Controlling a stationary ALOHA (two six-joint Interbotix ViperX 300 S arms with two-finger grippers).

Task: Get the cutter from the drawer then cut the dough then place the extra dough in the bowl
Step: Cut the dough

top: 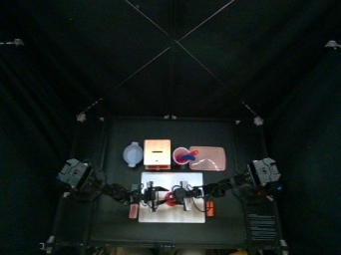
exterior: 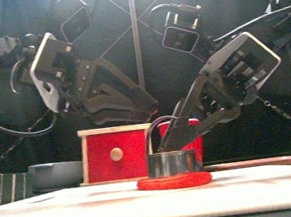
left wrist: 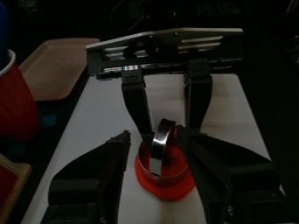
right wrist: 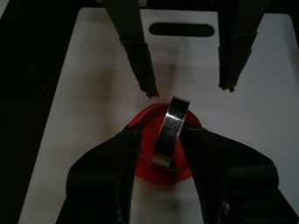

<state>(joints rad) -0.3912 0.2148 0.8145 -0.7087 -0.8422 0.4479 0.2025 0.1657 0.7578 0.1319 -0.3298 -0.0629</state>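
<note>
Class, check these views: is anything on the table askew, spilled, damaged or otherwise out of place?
Nothing stands out. The cutter sits upright on the red dough on the white board, its handle held by the right gripper; the left gripper hovers open nearby.

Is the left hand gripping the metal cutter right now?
No, the left hand is open with its jaws clear of the cutter, which the right hand grips on the red dough.

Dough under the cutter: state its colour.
The dough is red; the front view shows it best.
</note>
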